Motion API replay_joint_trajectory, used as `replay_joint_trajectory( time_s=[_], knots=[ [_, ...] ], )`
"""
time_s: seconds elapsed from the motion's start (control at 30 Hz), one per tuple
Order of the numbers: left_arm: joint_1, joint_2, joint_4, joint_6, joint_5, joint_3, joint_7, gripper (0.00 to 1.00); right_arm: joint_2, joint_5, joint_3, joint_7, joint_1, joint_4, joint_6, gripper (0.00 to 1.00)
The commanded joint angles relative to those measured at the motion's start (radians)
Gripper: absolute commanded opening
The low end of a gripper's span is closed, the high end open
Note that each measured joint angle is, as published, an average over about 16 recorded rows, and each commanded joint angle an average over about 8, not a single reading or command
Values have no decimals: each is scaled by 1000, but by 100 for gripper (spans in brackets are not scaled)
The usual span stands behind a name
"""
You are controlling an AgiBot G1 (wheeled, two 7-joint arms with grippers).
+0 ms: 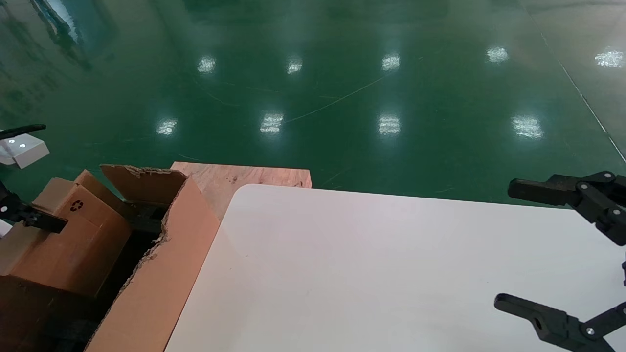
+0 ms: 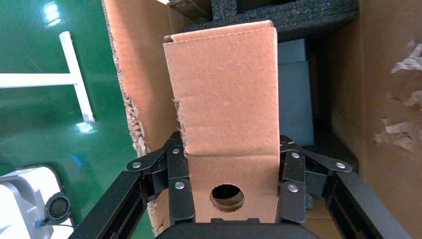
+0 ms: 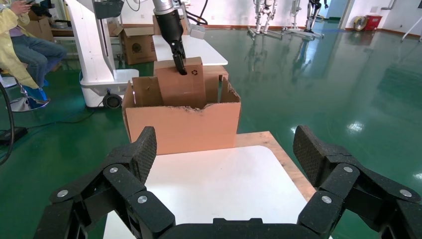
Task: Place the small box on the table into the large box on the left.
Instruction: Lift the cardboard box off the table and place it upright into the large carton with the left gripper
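The left gripper (image 2: 231,196) clamps its fingers (image 2: 180,191) on the small box (image 2: 226,107), upright over the large box (image 3: 181,124) for lowering; the right gripper (image 3: 224,164) idles above the table (image 1: 391,274), fingers spread

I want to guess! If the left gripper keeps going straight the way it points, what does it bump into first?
Probably the black foam inside the large box: the left gripper points the small box down there.

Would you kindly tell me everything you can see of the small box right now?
The small box is plain pinkish-brown cardboard, oblong, with a black recycling mark, a round hole in one face and a ragged torn seam. It stands roughly upright, its lower part down inside the large box, above dark foam packing. The left gripper clamps it on two opposite sides near the hole.
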Motion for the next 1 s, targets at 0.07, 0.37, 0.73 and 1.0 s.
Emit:
replay_joint_trajectory(
  time_s=[0.07, 0.37, 0.73, 1.0],
  knots=[
    [19, 7, 22, -13, -8, 5, 11, 0, 0, 0, 0, 0, 0, 0, 0, 100],
    [65, 11, 85, -47, -15, 20, 25, 0, 0, 0, -1, 0, 0, 0, 0, 100],
    [142, 17, 171, -72, -50, 39, 30, 0, 1, 1, -1, -1, 0, 0, 1, 100],
    [175, 24, 232, -79, -72, 44, 35, 0, 1, 1, -2, -1, 0, 0, 1, 100]
  ],
)
